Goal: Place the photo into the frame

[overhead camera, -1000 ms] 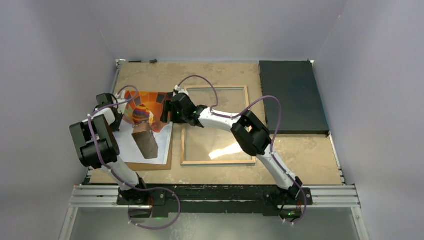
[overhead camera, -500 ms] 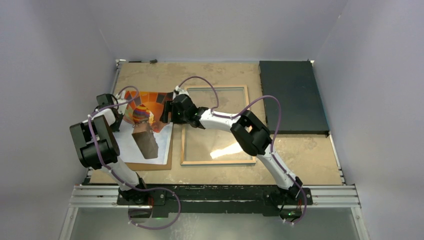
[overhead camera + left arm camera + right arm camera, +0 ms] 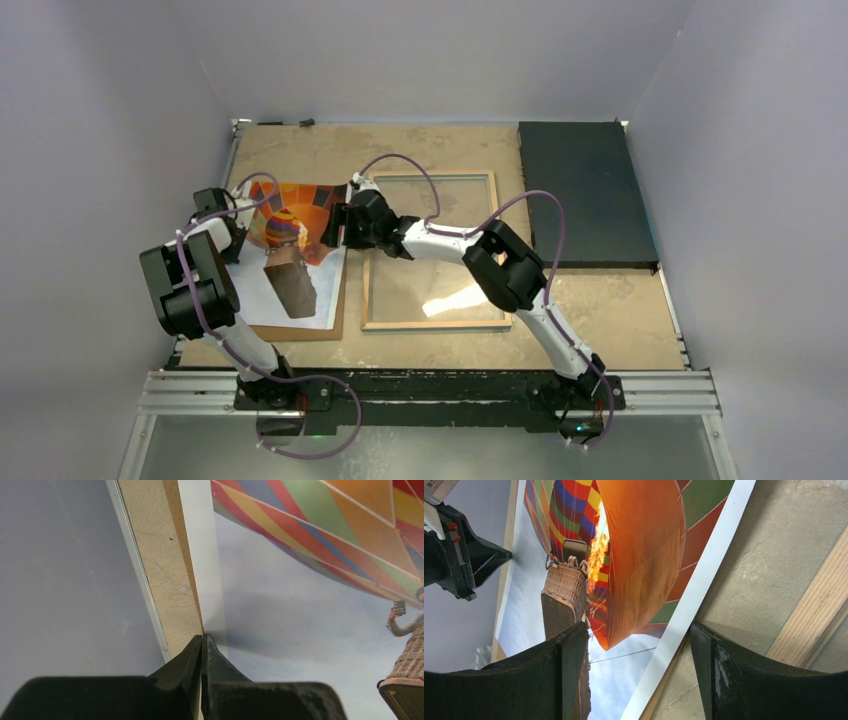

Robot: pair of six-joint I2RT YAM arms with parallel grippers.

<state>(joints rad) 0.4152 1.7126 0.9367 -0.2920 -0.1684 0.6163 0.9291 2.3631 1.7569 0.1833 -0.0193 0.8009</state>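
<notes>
Left gripper (image 3: 202, 642): the jaws are seen pressed fully together, with the white left border of the photo (image 3: 300, 205) pinched between the tips.
Right gripper (image 3: 636, 632): the jaws are held wide apart and nothing is gripped; the white right border of the print is straddled, one finger (image 3: 566, 680) being seen over the picture side and the other over the table (image 3: 620, 310).
Photo, position: the print is found at the left of the table, picture side up, between the two grippers; its far part, where the orange balloon is printed, appears raised and curved, while its near part is laid flat on the backing board (image 3: 310, 334).
Photo, image: a multicoloured balloon, a flame and a wicker basket are shown against pale sky.
Frame (image 3: 440, 324): it is laid flat just to the right of the print, tan rim upward, with light reflected in its glass; the right arm is stretched across its whole width.
Dark mat (image 3: 585, 195): it is placed at the far right, beside the frame.
</notes>
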